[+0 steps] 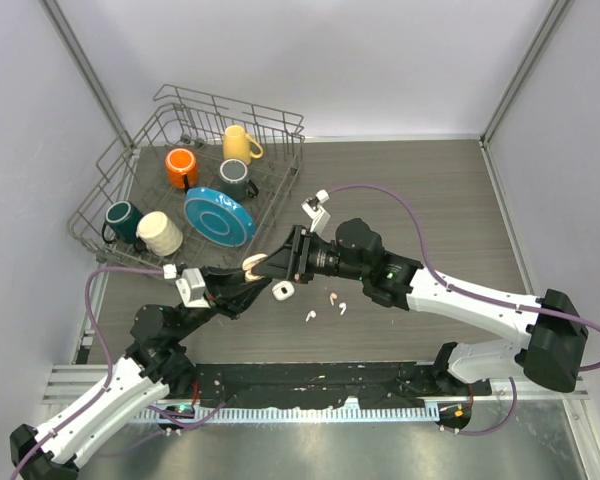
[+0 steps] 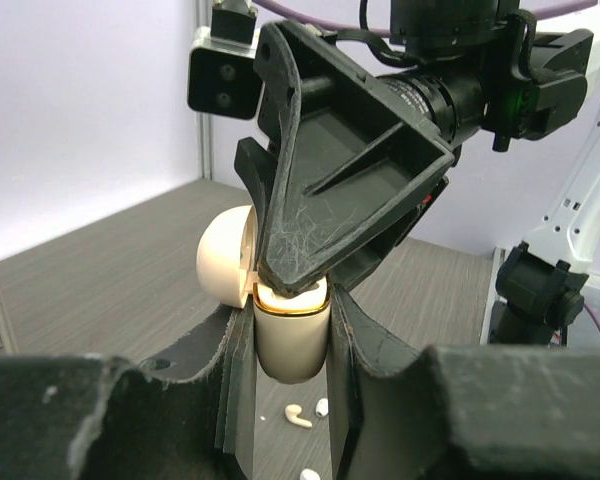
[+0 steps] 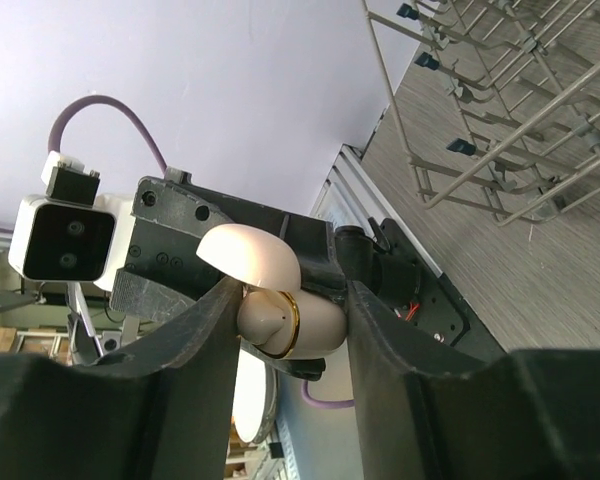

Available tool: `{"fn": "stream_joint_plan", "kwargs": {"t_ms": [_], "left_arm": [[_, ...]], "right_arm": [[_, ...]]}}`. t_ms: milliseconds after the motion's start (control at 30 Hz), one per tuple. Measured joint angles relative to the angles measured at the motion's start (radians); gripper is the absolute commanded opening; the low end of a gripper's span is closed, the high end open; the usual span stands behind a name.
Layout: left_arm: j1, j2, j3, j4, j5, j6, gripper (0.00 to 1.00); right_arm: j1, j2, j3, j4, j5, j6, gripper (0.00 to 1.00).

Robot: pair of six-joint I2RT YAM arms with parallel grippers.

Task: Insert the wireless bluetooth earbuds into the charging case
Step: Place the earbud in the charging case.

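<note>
Clamping cream charging case (image 1: 254,264) (lid open, gold rim): left gripper (image 1: 244,283) and right gripper (image 1: 267,266) both closed on it. Three earbuds (image 1: 333,297) lie loose toward tabletop (image 1: 430,200) near edge.

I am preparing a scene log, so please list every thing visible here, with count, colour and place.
charging case: one, cream, lid open, held above the table between both end effectors
small square case: one, white, on the table near it
earbuds: three visible, two white and one cream, loose on the table beside the white case
dish rack: one, grey wire, far left
cups: five (yellow, orange, grey, teal, cream), in the rack
plate: one, blue, in the rack
left end effector: black, shut on the cream case
right end effector: black, fingers flanking the same case
</note>
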Motion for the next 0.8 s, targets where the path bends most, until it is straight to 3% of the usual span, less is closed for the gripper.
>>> {"fn": "stream_joint_plan", "kwargs": {"t_ms": [67, 333, 800], "left_arm": [[0.000, 0.000, 0.000, 0.002, 0.000, 0.000, 0.00], [0.000, 0.000, 0.000, 0.000, 0.000, 0.001, 0.00], [0.000, -0.003, -0.002, -0.011, 0.000, 0.001, 0.00]], "right_arm": [[-0.004, 0.000, -0.005, 0.012, -0.006, 0.006, 0.29], [-0.006, 0.000, -0.014, 0.029, -0.013, 0.003, 0.22], [-0.003, 0.000, 0.032, -0.063, -0.005, -0.090, 0.22]]}}
